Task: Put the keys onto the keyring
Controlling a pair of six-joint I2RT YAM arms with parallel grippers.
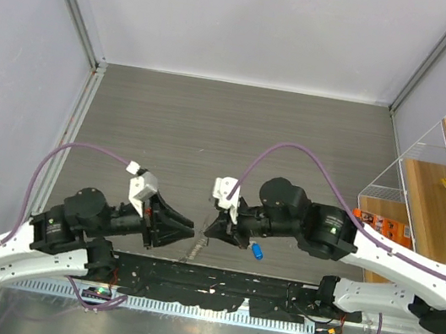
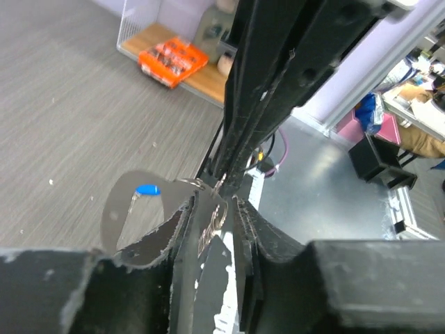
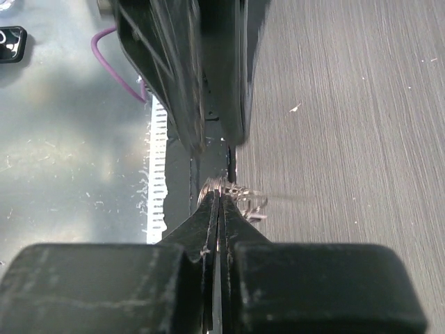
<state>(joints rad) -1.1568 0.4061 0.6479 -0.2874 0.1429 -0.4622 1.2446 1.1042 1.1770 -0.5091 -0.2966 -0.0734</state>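
Note:
My two grippers meet tip to tip near the table's front edge. My right gripper (image 1: 209,231) (image 3: 221,196) is shut on the thin silvery keyring (image 3: 224,185); small metal pieces (image 3: 249,200) stick out beside its tips. My left gripper (image 1: 192,230) (image 2: 214,205) is opening and holds nothing. A silvery bit (image 1: 194,252) hangs or lies just below the tips. A blue-headed key (image 1: 258,251) lies loose on the table by the right gripper, and shows in the left wrist view (image 2: 147,189). No green or black keys are visible.
An orange packet (image 1: 380,226) (image 2: 172,59) lies at the foot of a white wire shelf (image 1: 430,159) with wooden boards at the right. A black strip with a white comb edge (image 1: 183,302) runs along the front between the arm bases. Grey walls enclose the table.

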